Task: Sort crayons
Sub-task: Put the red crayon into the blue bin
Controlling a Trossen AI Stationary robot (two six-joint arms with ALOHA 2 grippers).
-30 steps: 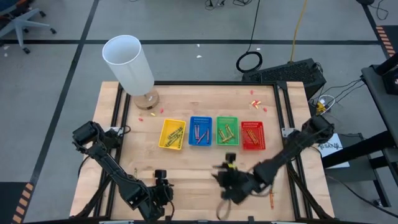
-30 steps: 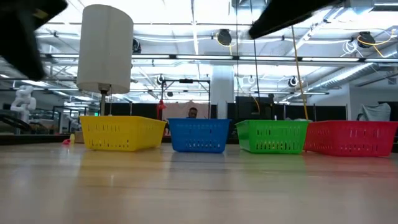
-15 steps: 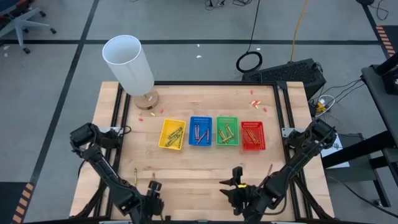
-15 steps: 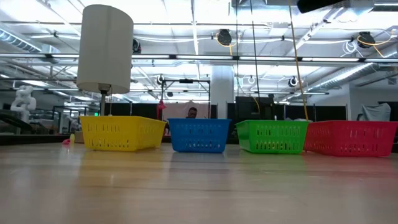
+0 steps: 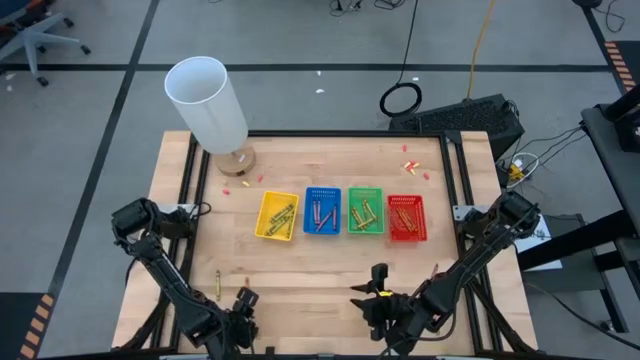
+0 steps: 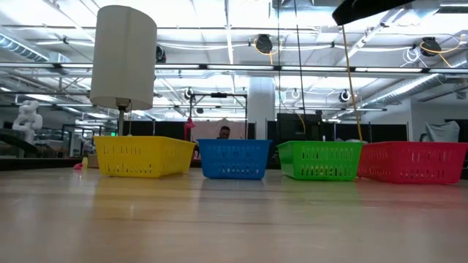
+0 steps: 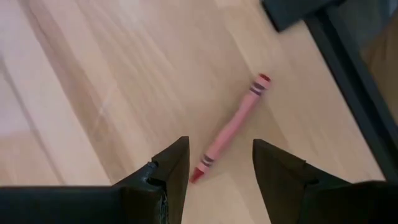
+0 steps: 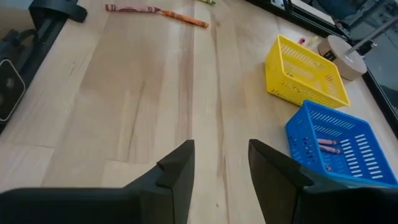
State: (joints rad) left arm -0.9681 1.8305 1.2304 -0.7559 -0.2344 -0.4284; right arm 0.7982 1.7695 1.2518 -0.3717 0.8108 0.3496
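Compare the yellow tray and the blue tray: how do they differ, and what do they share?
Colour: the yellow tray is yellow, the blue tray blue. Pose: from above, the yellow tray sits slightly turned, the blue one square to the table edge. Place: the yellow tray ends the row, nearest the white cylinder; the blue tray sits between yellow and green. Both are slotted plastic trays holding crayons.
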